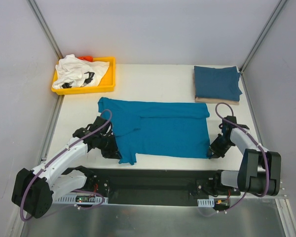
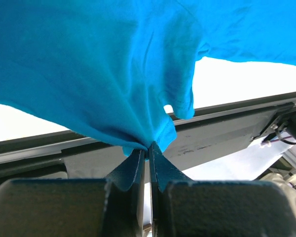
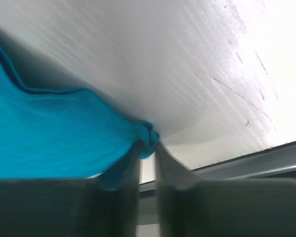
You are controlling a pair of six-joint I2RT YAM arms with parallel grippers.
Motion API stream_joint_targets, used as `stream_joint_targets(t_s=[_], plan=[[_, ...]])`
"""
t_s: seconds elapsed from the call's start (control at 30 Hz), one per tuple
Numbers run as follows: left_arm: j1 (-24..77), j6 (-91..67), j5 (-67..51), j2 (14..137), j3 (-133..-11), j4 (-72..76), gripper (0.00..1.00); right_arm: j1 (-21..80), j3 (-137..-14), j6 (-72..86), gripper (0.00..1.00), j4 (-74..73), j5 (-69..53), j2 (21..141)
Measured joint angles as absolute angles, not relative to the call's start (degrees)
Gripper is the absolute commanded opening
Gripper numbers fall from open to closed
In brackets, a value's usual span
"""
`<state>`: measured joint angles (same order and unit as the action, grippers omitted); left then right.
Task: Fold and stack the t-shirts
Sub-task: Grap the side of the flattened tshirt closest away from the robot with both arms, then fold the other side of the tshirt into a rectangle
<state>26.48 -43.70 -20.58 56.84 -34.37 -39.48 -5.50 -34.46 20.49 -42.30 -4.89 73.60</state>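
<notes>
With the teal t-shirt [image 1: 163,128] spread mid-tabletop [image 1: 153,79] for a fold, the left hand [image 2: 148,148] pinches its near-left edge and the right hand [image 3: 148,143] stands narrow around its near-right corner, grip unclear; next, likely firm that grip and lift both sides evenly toward the far edge.

**Robotics laboratory test cell, seen from inside the enclosure.** A white table [image 1: 158,79] is boxed in by plain pale panels [image 1: 163,29] set in aluminium posts [image 1: 44,24]. Two jointed arms, the left arm [image 1: 64,158] and the right arm [image 1: 249,143], are bolted to a black base plate [image 1: 158,183] at the near edge. They carry loose purple cables [image 1: 224,103] and a bare circuit board [image 1: 82,198]. A teal-blue t-shirt [image 1: 163,129] and a yellow tray [image 1: 111,74] lie on the table.
</notes>
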Motion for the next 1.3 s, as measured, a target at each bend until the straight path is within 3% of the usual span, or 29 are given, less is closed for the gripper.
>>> stream_joint_targets(t_s=[0.07, 0.6, 1.3], plan=[[26.13, -43.64, -20.69, 56.84, -34.44, -39.48, 0.00, -5.48, -34.46, 20.03, 0.01, -42.30, -4.80, 73.63], [19.70, -42.46, -24.08, 56.62, -38.02, -39.48, 0.00, -3.05, -43.77, 16.14, 0.01, -41.19, -8.03, 70.76], [9.89, -40.32, -26.94, 71.79, -52.84, -32.80, 0.00, -2.26, -61.28, 15.07, 0.01, -43.92, -10.52, 84.27]])
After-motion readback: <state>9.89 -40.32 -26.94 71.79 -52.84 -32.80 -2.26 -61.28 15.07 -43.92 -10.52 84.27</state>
